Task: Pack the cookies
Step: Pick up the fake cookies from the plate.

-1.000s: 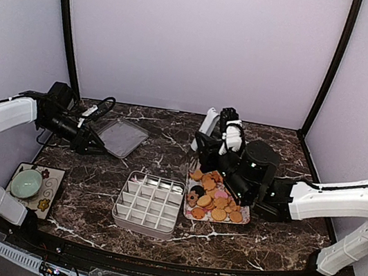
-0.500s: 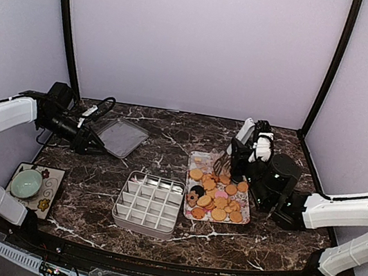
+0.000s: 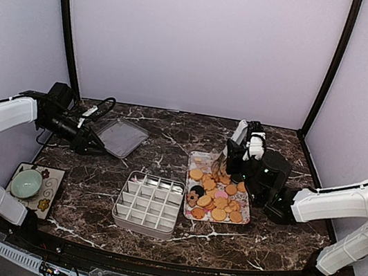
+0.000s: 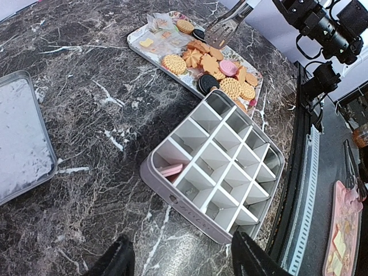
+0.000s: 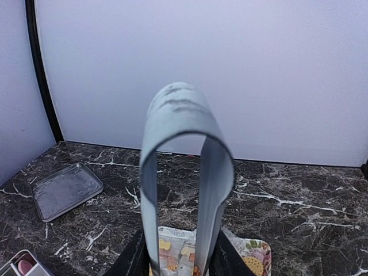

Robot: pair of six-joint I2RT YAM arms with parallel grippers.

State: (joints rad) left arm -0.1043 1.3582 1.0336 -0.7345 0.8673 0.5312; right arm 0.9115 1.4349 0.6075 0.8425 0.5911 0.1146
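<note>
Tongs (image 5: 184,106) (in right claw (image 5: 178,260)) near cookies (image 3: 217,196); divided box (image 3: 148,204) alongside.

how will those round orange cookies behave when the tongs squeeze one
Probably brittle: the cookies look thin and dry, so a hard squeeze may crack one. Likely light; piled on the tray, neighbours may shift. The tongs look smooth metal, so slipping seems possible.

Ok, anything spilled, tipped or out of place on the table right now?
Nothing stands out. The cookies all lie on the flowered tray, none on the marble; one pink cookie sits in a corner cell of the divided box. The right pincer grips the tongs over the tray's far end.
</note>
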